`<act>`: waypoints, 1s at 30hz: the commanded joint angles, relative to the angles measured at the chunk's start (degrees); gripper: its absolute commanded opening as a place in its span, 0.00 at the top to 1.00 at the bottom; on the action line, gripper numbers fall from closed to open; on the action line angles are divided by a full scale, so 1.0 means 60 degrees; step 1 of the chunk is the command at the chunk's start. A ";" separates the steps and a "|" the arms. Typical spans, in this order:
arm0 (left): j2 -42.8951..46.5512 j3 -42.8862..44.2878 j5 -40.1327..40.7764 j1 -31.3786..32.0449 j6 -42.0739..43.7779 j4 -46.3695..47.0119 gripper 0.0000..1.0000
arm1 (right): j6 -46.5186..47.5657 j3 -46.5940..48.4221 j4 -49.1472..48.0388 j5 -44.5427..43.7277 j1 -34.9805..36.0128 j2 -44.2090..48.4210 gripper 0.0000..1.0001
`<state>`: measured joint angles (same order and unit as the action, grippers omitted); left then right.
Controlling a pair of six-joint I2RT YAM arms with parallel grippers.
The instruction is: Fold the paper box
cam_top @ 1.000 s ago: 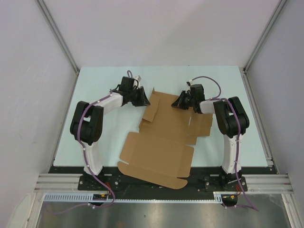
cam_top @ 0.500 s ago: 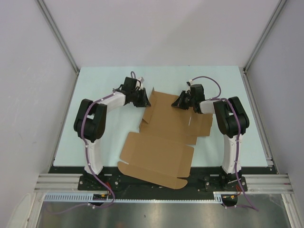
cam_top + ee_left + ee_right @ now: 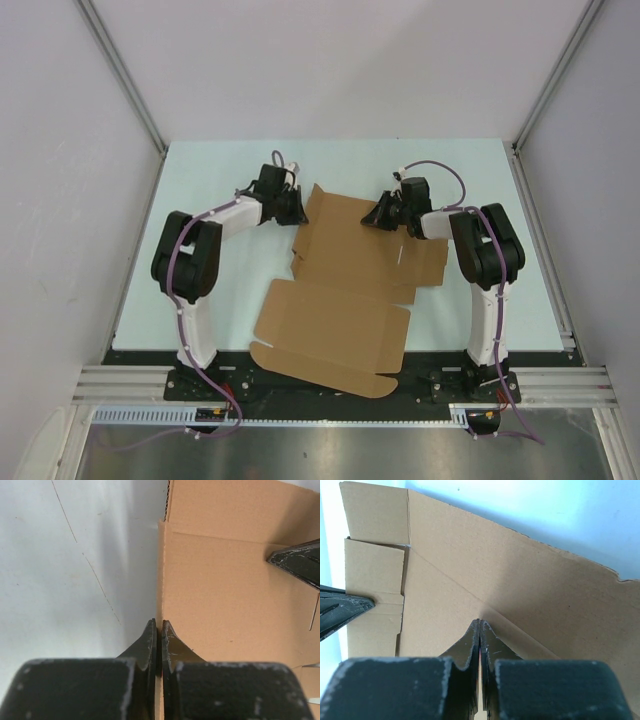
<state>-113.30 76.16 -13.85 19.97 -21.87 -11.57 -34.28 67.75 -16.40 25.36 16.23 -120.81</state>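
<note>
Box (image 3: 340,290) spread open mid-desk (image 3: 200,170), near part flat and reaching toward the near edge. Far panel between the 2 hands, small flaps at its left end, left edge raised a little. Left hand (image 3: 296,207) clenched, pinching that left edge of the far panel. Right hand (image 3: 378,215) clenched too, pressing down beside a crease of the same panel toward its far right. Hands facing each other across the cardboard.

Your left arm (image 3: 190,320) and right arm (image 3: 487,320) share white links, black joints, purple cables and scuffed black fingers (image 3: 175,647).
</note>
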 commanded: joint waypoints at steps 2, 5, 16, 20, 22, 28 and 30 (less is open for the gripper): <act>0.0820 -0.0154 0.0329 0.0027 0.0042 0.0318 0.91 | 0.0323 -0.0187 0.1167 -0.0375 -0.0024 -0.0489 1.00; 0.1069 -0.0154 0.0199 0.0012 -0.0119 0.0347 0.58 | 0.0323 -0.0187 0.1210 -0.0419 -0.0024 -0.0402 1.00; 0.0544 0.0563 -0.0300 0.0012 -0.0135 -0.0122 0.52 | 0.0616 -0.0187 0.1723 -0.0888 0.0152 0.0580 1.00; 0.0163 0.0505 -0.0504 0.0012 -0.0193 -0.0020 0.51 | 0.0660 -0.0187 0.1811 -0.0844 0.0181 0.0420 1.00; -0.0013 0.0476 -0.0694 0.0012 -0.0252 0.0141 0.51 | 0.0631 -0.0187 0.1797 -0.0786 0.0181 0.0317 1.00; -0.0307 0.0709 -0.0331 -0.0046 -0.0310 -0.0003 0.46 | 0.0558 -0.0187 0.1548 -0.0639 0.0195 0.0141 1.00; -0.0190 0.0754 -0.0256 -0.0148 -0.0369 0.0010 0.43 | 0.0572 -0.0187 0.1518 -0.0609 0.0166 0.0111 1.00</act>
<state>-114.85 78.11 -15.49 19.88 -23.09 -11.22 -32.40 67.70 -11.57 22.57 17.15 -118.56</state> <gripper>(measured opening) 0.541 0.009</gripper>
